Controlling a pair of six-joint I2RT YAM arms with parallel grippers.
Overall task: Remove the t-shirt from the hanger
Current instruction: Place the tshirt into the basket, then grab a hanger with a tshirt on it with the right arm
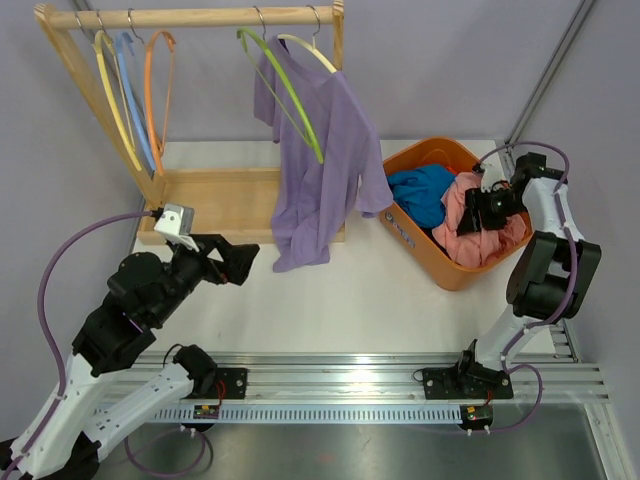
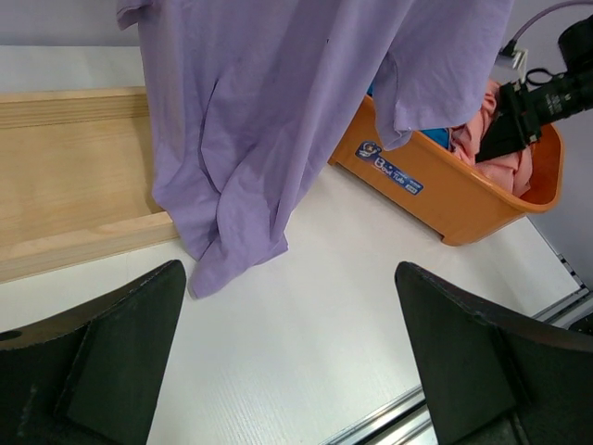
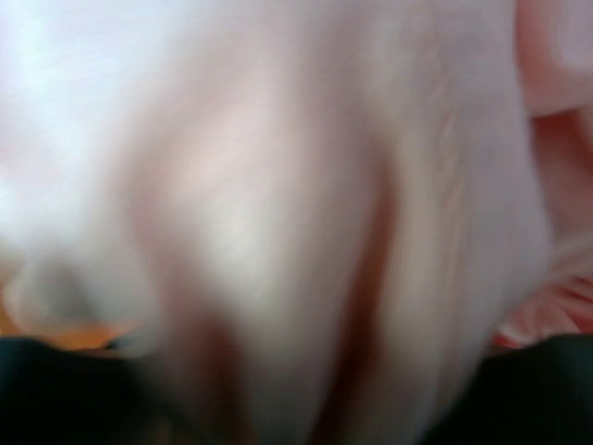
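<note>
A purple t-shirt (image 1: 315,170) (image 2: 278,120) hangs from the wooden rail at the rack's right end. A cream hanger (image 1: 312,50) sits at its top and a green hanger (image 1: 285,85) crosses its front; which one carries it I cannot tell. Its hem rests on the rack base and the table. My left gripper (image 1: 240,262) (image 2: 289,306) is wide open, high over the table just left of the hem, holding nothing. My right gripper (image 1: 478,210) (image 3: 296,408) is down in the orange basket against pink cloth (image 3: 296,185), which blurs and hides its fingers.
The orange basket (image 1: 420,240) (image 2: 426,185) stands at the right with a blue cloth (image 1: 425,190) and the pink cloth (image 1: 480,235) in it. The wooden rack (image 1: 200,17) holds bare yellow, blue and orange hangers (image 1: 130,90) at its left; its base (image 1: 220,195) lies behind the left gripper.
</note>
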